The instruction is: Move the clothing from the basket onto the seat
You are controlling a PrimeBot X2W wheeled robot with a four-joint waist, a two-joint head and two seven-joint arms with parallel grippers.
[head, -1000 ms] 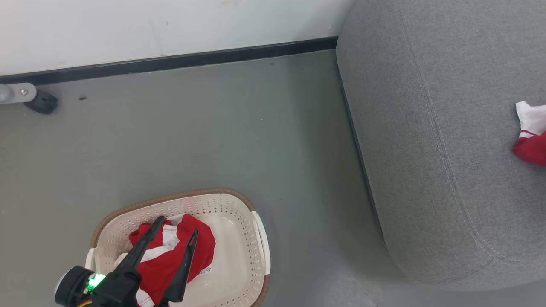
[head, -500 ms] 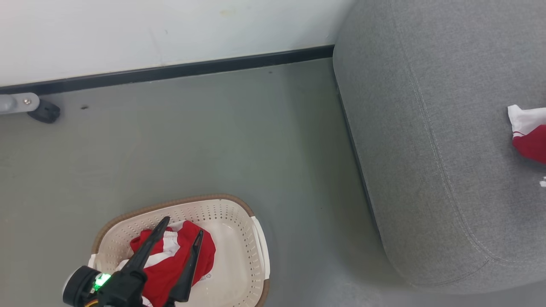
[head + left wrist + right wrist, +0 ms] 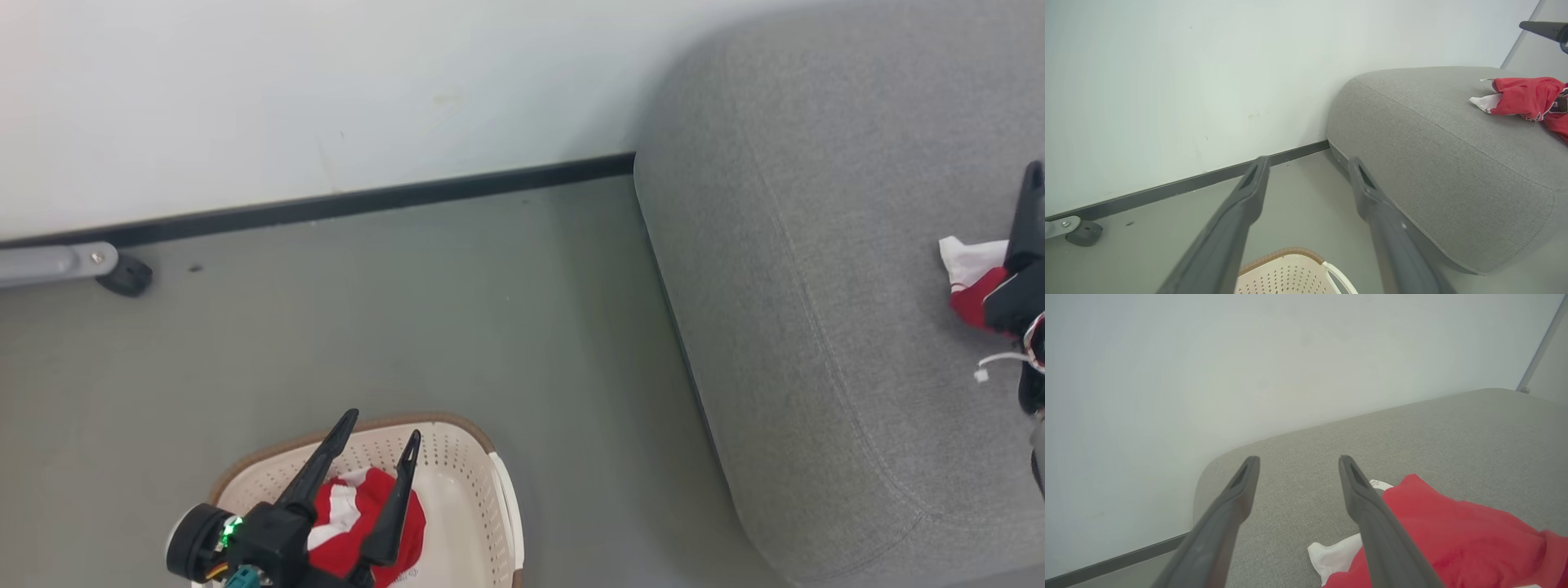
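Both claws wide open and empty: one garment delivered, one left to fetch
My right claw (image 3: pixel 1299 458) hangs just above the red garment (image 3: pixel 1453 531) lying on the sofa (image 3: pixel 816 286); I'd lower my left claw (image 3: pixel 382 426) straight into the basket (image 3: pixel 461 445) onto the striped red bundle (image 3: pixel 367 500), close on a thick fold, then lift it above the rim before swinging across

At seven o'clock the basket (image 3: pixel 459 464) is showing cream perforated walls and a brown rim, its clothing (image 3: pixel 359 523) showing red with white stripes; at three o'clock the seat (image 3: pixel 816 327) is showing grey weave.
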